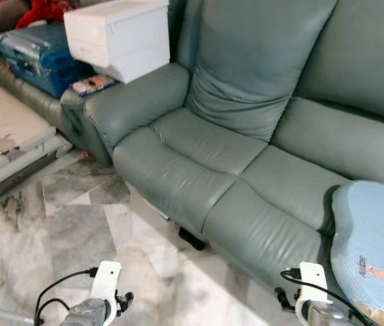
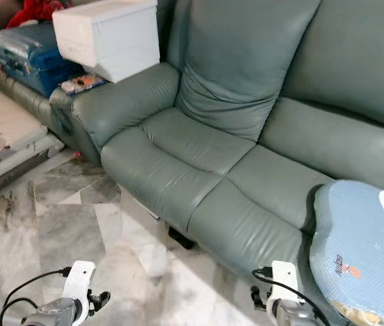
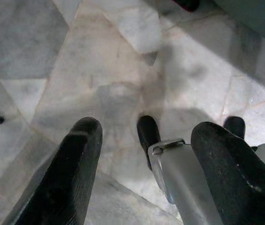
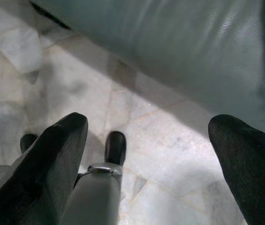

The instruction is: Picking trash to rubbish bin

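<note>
**Both claws empty, and one trash candidate is that dark thing under the sofa**

So here's where it stands. The robot faces a grey-green sofa (image 1: 246, 156) across a marble floor (image 1: 77, 231), both arms hanging low at the bottom of the head views. The left gripper (image 3: 144, 154) has its fingers spread apart with nothing between them, just floor tile below. Same story for the right gripper (image 4: 146, 154): fingers wide apart, empty, pointing at the floor right beside the sofa's front edge.

No rubbish bin anywhere I can spot. One thing that might count as trash is a small dark object (image 1: 192, 239) lying on the floor, half tucked under the front of the sofa seat. Can't really tell what it is, too small and shadowed.

The relation that matters: that object sits ahead of the robot, roughly between the two arms. I'd call it a bit nearer the left one, which has open floor in front of it, while the right sits closer to the sofa front and the blue cushion (image 1: 375, 251). Its long side looks to run along the sofa edge, so I'd guess a claw needs to come in low from the floor side, across that axis. Could easily shove it further underneath.
</note>
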Motion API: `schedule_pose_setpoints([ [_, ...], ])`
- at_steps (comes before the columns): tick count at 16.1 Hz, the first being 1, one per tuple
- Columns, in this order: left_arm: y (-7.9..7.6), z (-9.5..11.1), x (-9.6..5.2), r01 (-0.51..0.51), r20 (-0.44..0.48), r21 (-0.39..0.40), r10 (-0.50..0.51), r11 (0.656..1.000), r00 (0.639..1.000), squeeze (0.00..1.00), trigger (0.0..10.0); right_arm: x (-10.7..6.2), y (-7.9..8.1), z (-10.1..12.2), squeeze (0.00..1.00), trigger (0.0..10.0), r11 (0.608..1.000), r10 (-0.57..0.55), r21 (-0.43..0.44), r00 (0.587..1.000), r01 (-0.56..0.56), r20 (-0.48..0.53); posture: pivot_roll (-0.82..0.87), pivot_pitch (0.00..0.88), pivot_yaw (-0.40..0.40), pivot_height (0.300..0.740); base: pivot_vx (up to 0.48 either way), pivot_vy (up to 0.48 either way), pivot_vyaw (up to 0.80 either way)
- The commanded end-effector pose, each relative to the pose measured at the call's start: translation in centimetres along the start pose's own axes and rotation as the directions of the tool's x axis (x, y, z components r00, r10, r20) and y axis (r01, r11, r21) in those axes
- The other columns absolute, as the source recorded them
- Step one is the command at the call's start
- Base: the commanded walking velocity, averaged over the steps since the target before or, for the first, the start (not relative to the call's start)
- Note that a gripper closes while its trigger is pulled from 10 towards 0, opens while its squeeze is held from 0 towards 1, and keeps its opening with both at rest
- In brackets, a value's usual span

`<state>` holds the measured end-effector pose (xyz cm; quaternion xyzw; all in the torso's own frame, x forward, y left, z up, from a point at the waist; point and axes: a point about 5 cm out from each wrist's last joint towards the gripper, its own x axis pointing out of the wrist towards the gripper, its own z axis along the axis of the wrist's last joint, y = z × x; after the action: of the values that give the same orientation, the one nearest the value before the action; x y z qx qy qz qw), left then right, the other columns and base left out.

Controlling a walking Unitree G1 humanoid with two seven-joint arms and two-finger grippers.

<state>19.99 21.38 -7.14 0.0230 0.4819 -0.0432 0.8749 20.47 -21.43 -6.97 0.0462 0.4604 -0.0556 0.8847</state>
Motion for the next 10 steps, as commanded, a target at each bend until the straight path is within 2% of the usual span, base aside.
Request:
schedule_pose_setpoints([
  [1, 0.50, -0.04, -0.12, -0.016, 0.005, -0.008, 0.016, 1.000, 1.000, 0.00, 10.0, 0.04, 0.27, -0.09, 0.00, 10.0, 1.000, 0.002, -0.010, 1.000, -0.002, -0.009, 0.01, 0.035, 0.036, 0.740, 0.000, 0.000, 0.00],
  [7, 0.58, -0.23, -0.13, -0.034, -0.007, -0.025, 0.034, 0.999, 0.999, 0.00, 10.0, 0.03, 0.23, -0.10, 0.00, 10.0, 1.000, 0.002, -0.019, 1.000, -0.002, -0.010, 0.01, 0.035, 0.035, 0.740, 0.000, 0.000, 0.00],
  [10, 0.58, -0.30, -0.13, -0.032, -0.012, -0.026, 0.031, 0.999, 0.999, 0.00, 10.0, 0.03, 0.22, -0.13, 0.00, 10.0, 1.000, 0.002, -0.021, 1.000, -0.002, -0.012, 0.01, 0.041, 0.036, 0.740, 0.000, 0.416, 0.00],
])
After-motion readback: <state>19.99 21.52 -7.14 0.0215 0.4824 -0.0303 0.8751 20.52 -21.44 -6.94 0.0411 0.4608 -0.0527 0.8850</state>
